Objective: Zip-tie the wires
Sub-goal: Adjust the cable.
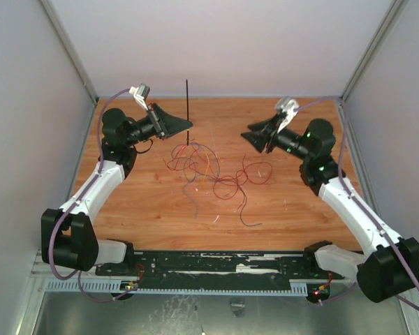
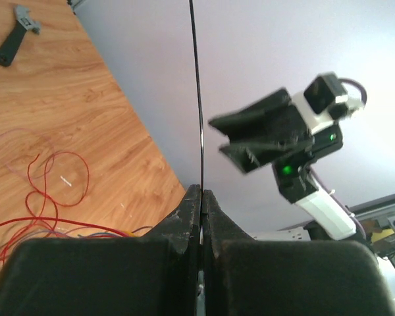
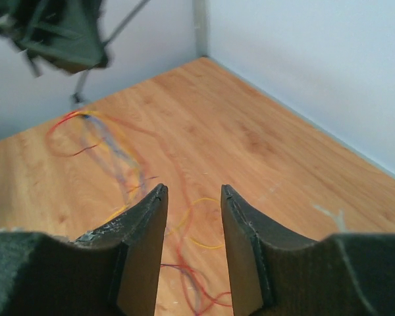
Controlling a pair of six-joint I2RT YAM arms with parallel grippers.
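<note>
Nearest the overhead camera, two arm bases sit at the near edge of a wooden tabletop (image 1: 286, 202), and each arm reaches inward toward the middle. On the left, the left tool (image 1: 188, 124) is pressed together on the zip tie (image 1: 187, 98), a thin black strip that stands upright against the pale back wall. In the left wrist view the fingertips (image 2: 192, 197) of the left tool (image 2: 201, 192) meet with the zip tie (image 2: 197, 99) pinched between them and rising straight up out of frame. The wires (image 1: 209, 171), a loose tangle of mostly red strands with some dark and yellow ones, lie spread on the tabletop between the two arms, below and just right of the held strip. The right tool (image 1: 250, 137) hangs above the tabletop to the right of the wires and points toward the left arm. In the right wrist view the right tool (image 3: 192, 191) has its two dark fingers (image 3: 145, 224) apart with nothing between them, and blurred wires (image 3: 118, 151) lie on the wood beyond. A short black implement with a grey head (image 2: 13, 39) lies on the tabletop well apart from the wires.
</note>
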